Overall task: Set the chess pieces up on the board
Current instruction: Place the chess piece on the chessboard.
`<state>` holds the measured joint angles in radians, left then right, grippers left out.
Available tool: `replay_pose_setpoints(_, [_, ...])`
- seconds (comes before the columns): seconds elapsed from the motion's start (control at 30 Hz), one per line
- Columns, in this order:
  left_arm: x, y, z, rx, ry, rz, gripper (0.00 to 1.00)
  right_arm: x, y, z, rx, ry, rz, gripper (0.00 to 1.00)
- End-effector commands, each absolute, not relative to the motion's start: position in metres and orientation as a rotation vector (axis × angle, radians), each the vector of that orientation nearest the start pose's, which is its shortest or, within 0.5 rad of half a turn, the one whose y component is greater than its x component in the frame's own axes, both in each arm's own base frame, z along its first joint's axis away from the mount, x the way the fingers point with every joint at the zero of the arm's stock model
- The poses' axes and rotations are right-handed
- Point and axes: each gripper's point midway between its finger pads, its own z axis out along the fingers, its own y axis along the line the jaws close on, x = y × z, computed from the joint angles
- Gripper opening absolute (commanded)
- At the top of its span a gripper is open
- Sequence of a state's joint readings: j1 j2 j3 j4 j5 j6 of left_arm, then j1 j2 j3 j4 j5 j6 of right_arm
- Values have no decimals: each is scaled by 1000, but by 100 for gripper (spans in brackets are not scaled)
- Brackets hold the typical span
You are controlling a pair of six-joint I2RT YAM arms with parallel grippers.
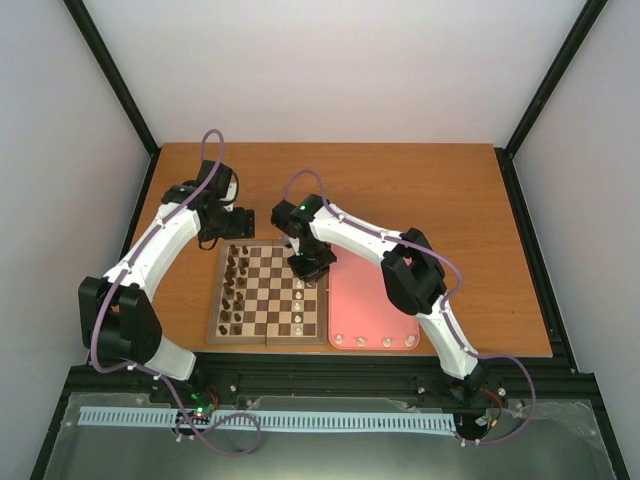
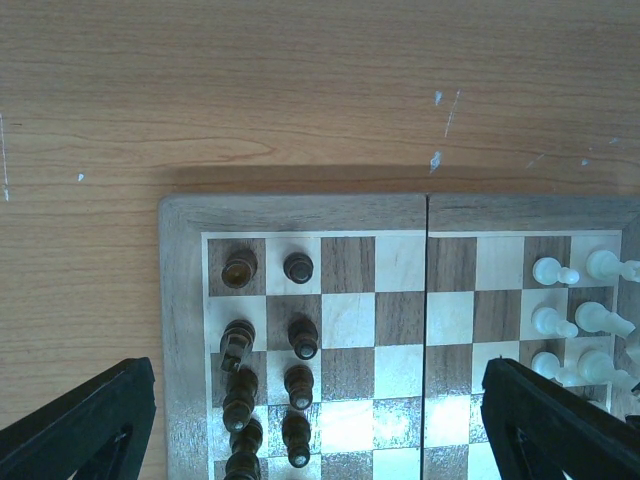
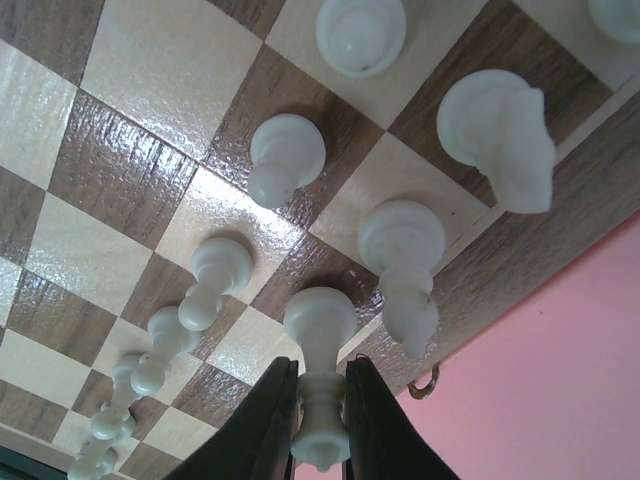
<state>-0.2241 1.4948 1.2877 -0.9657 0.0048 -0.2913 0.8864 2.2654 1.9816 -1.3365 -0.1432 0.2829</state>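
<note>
My right gripper (image 3: 320,400) is shut on the stem of a cream-white chess piece (image 3: 320,330), held upright with its base at a square in the board's (image 3: 130,60) edge row by the pink tray. A white bishop (image 3: 403,250) and a knight (image 3: 500,135) stand beside it, and white pawns (image 3: 285,155) line the row in front. From above, this gripper (image 1: 308,268) sits at the board's (image 1: 268,290) far right corner. My left gripper (image 2: 320,430) hangs open above the board's far left side, over the dark pieces (image 2: 298,345), holding nothing.
The pink tray (image 1: 365,300) lies right of the board, with several white pieces (image 1: 375,342) along its near edge. Dark brown pieces (image 1: 235,290) fill the board's left two columns. Bare wooden table (image 1: 420,190) stretches behind the board.
</note>
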Motion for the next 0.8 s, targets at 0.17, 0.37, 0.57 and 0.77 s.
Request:
replay_pose_setpoints(0.17, [349, -77, 172, -89, 2706, -152, 100, 259, 351, 65, -970, 3085, 139, 16])
replay_pose_setpoints(0.37, [348, -76, 172, -91, 2705, -144, 100, 260, 355, 73, -984, 3061, 171, 25])
replay_pose_setpoints(0.57, [348, -75, 174, -92, 2702, -140, 100, 258, 352, 78, -1001, 3056, 164, 26])
replay_pose_setpoints(0.77, [348, -76, 172, -92, 2707, -141, 100, 258, 349, 98, -996, 3012, 190, 35])
